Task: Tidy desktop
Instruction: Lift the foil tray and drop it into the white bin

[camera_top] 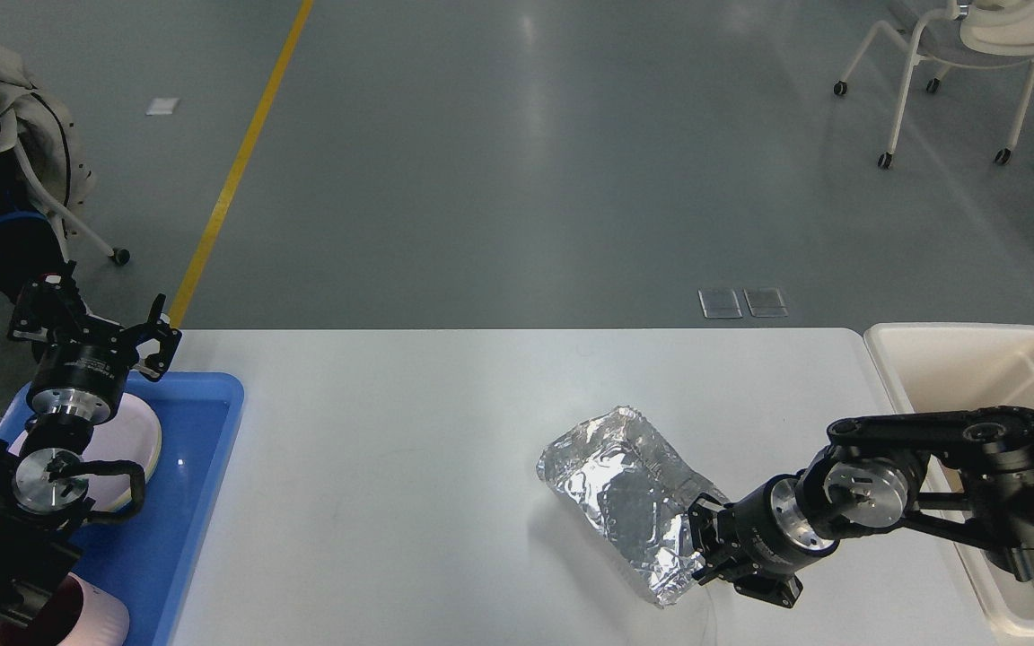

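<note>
Right gripper [701, 538] low over the desktop [391, 467], fingers pressed against the near right end of a crumpled silver foil bag [629, 498]; apparently clamped on the foil, though the dark fingertips merge with it, so width of opening impossible to tell for certain. Bag raised off the surface, slanted, right of the desktop's middle, well clear of every edge. Left gripper [156, 345] raised above the far corner of a blue tray [203, 467], fingers spread apart, holding nothing. In the tray, beneath the left arm: a white plate [135, 435] and a pink cup [95, 619]. Cream bin [948, 359] just off the desktop's right end. Broad bare surface between tray and bag, and along the far edge.
</note>
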